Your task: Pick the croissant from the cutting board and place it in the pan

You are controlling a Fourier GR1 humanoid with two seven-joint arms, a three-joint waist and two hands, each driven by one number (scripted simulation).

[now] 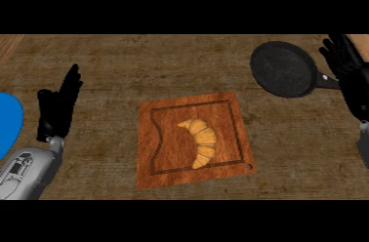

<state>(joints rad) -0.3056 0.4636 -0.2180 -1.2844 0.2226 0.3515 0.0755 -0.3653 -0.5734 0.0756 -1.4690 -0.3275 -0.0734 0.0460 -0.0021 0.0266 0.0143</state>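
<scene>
Head view, croissant (199, 143) on cutting board (155, 138), pan (282, 69) apart

Golden croissant (199, 142) lying on wooden cutting board (193, 138), black pan (282, 69) upper right

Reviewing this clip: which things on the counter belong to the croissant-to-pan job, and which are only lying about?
Belong to the job:
- croissant, lying on the cutting board
- pan, black, at the upper right
- right hand, open, beside the pan

Just lying about:
- blue object at the left edge, cut off by the frame
- left hand, open, resting at the left
</scene>
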